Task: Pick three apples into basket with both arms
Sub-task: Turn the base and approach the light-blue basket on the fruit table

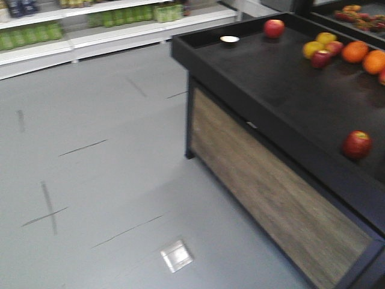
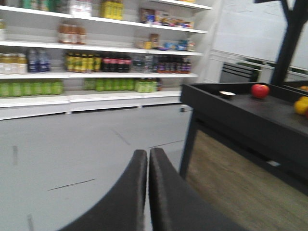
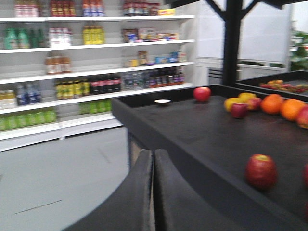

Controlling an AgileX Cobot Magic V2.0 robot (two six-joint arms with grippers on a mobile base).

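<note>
We have not picked any apple yet. Both grippers are in front of the black table [image 1: 258, 78], not over it. The left gripper [image 2: 147, 155] has its two fingers pressed together with nothing between them. The right gripper [image 3: 153, 155] is closed the same way and holds nothing too.

One dark red apple [image 1: 357, 144] lies on the black table, near its front edge. A second dark apple [image 1: 320, 58] sits further back on the black table, touching the yellow apples [image 1: 313, 48] and near the oranges [image 1: 355, 52]. We cannot tell for sure which one is the third dark apple. A brighter red apple [image 1: 274, 27] lies at the far end of the black table, near a small white dish [image 1: 229, 39].

The basket is not in any view. So we think all three apples are left to pick up and put in.
</note>
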